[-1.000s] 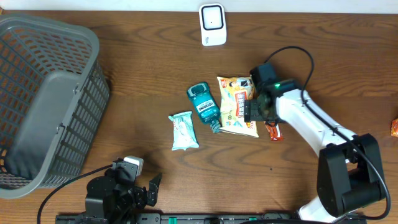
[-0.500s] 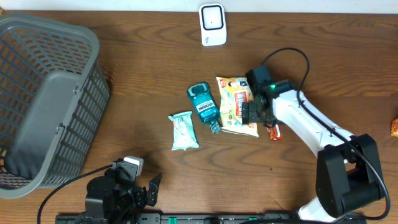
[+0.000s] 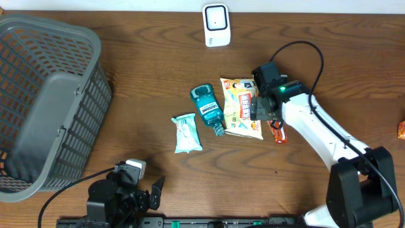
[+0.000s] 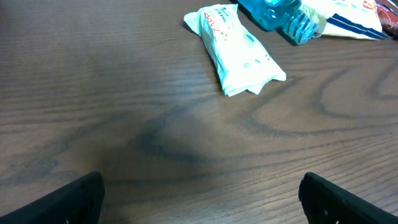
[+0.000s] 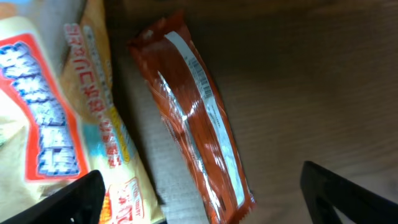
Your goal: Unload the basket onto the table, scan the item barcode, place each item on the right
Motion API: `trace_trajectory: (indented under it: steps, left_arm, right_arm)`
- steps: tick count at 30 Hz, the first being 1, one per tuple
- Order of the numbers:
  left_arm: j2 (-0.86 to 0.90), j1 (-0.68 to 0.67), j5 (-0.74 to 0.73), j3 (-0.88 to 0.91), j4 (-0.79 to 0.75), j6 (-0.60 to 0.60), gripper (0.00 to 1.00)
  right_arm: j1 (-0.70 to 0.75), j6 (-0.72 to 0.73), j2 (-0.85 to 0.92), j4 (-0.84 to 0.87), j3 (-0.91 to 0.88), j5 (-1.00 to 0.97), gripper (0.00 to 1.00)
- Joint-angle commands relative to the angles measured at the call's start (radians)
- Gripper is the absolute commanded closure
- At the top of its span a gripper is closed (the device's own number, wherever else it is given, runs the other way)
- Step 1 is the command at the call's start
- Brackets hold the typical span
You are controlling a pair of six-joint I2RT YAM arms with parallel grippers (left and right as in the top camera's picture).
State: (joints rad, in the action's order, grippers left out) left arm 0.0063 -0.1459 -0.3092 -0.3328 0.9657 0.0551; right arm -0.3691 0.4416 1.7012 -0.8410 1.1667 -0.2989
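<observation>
- Red snack bar (image 5: 193,124) lies under the right gripper (image 5: 202,202), between its 2 fingers (image 5: 65,202) — just beside the yellow chip bag (image 5: 56,124).
- Those fingers are spread wide, holding nothing.
- Left gripper (image 4: 202,202) — wide apart, empty.

**Mock shop checkout**

A grey plastic lattice shopping basket (image 3: 95,38) sits upper left on the brown wooden desk (image 3: 145,69), a white barcode scanner (image 3: 216,24) top centre, and retail packs mid-frame: a teal mouthwash bottle (image 3: 205,104), a yellow snack bag (image 3: 237,109).
</observation>
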Motion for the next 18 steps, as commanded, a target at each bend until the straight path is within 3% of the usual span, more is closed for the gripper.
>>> trace_trajectory:
  steps: [1, 9, 10, 14, 15, 18]
  left_arm:
    - [0.000, -0.001, -0.005, -0.002, 0.014, -0.005, 0.01]
    - [0.000, 0.000, -0.005, -0.002, 0.014, -0.005, 0.01]
    - [0.000, -0.001, -0.005, -0.002, 0.014, -0.005, 0.01]
    - [0.000, -0.001, -0.005, -0.002, 0.014, -0.004, 0.01]
    - [0.000, 0.000, -0.005, -0.002, 0.014, -0.005, 0.01]
    - [0.000, 0.000, -0.005, -0.002, 0.014, -0.005, 0.01]
  right_arm:
    - [-0.005, 0.018, 0.043, 0.042, -0.063, -0.052, 0.09]
    - [-0.005, 0.017, 0.135, 0.101, -0.152, -0.077, 0.31]
    - [-0.005, 0.013, 0.148, 0.102, -0.153, -0.077, 0.37]
    - [-0.005, -0.032, 0.201, 0.128, -0.154, -0.078, 0.94]
    - [-0.005, -0.032, 0.208, 0.131, -0.154, -0.077, 0.99]
    - [-0.004, -0.043, 0.201, 0.125, -0.144, -0.077, 0.99]
